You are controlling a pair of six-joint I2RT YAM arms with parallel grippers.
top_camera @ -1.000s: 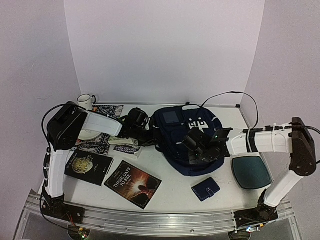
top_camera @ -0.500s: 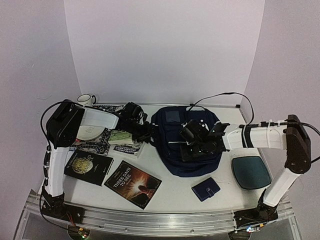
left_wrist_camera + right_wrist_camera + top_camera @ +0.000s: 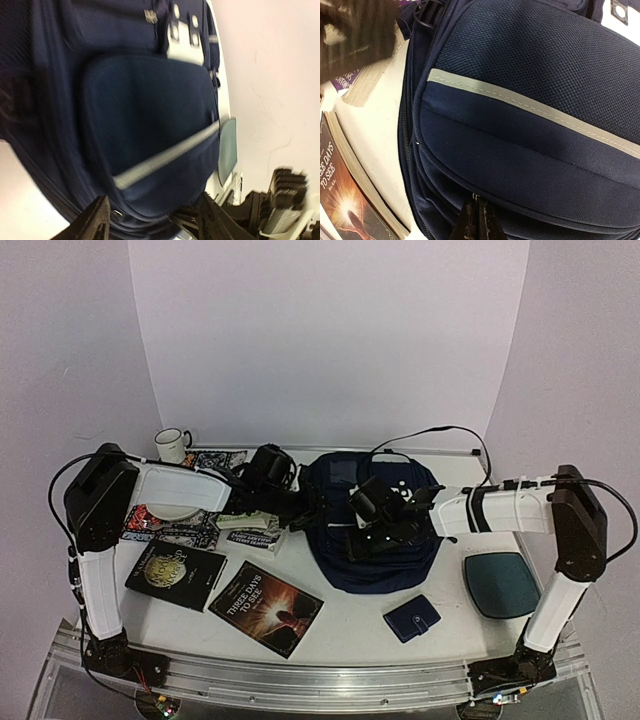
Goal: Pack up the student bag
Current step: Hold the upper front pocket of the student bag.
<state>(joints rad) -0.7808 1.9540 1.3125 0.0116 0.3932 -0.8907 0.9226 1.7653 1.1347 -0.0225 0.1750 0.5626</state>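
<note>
The student bag (image 3: 375,570) lies mid-counter (image 3: 350,625), rounded, navy woven mesh crossed by a pale grey stripe (image 3: 530,105). My left tool (image 3: 155,222) stands spread at its blurred side. My right tool (image 3: 478,220) is pressed together at a zip seam; any pull there is hidden.

The student bag (image 3: 380,570) is showing navy blue mesh weave, crossed by 1 pale grey stripe, with a white patch. The wallet (image 3: 412,618) is showing navy too. A pad (image 3: 502,584) is showing teal. 1 book (image 3: 266,608) is glowing orange on black; another (image 3: 176,572) is showing gold on black. The desk (image 3: 350,625) is showing white.
</note>
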